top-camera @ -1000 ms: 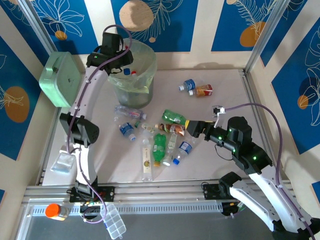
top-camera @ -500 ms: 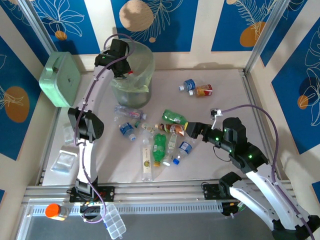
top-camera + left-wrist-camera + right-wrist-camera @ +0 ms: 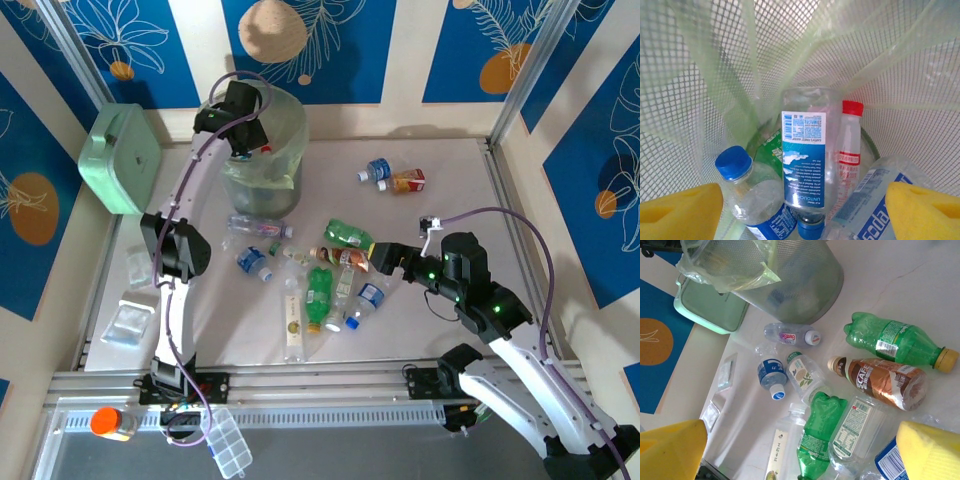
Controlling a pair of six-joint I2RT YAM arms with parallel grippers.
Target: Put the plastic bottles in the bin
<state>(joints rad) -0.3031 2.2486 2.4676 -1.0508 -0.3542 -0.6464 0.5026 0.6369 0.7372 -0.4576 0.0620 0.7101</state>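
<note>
**Left claw spread over the bin, right claw wide above the table pile**

I am watching the left gripper (image 3: pixel 243 145) hanging over the mouth of the tall round grey-green mesh bin (image 3: pixel 292 125) with its thin pale-green liner. Its yellow foam pads (image 3: pixel 682 212) are sitting at opposite lower corners of the wrist view, wide apart and gripping nothing. Beyond them, inside the bin, a clear plastic bottle with a blue-and-white label (image 3: pixel 804 165) is lying between a red-capped clear bottle (image 3: pixel 850 145) and a blue-capped clear bottle (image 3: pixel 742 180).

The right gripper (image 3: pixel 380 256) is hovering over the pale tabletop (image 3: pixel 450 190), jaws spread wide, holding nothing. Next to it a cluster is lying loose: a green plastic bottle with a yellow cap (image 3: pixel 892 337), a brown-labelled bottle (image 3: pixel 882 380) just beside it, and a second green bottle (image 3: pixel 817 435). Two more small bottles (image 3: pixel 378 170) are lying together toward the far right, well apart from the cluster. A mint-green rectangular box (image 3: pixel 122 158) is sitting left of the bin.
</note>
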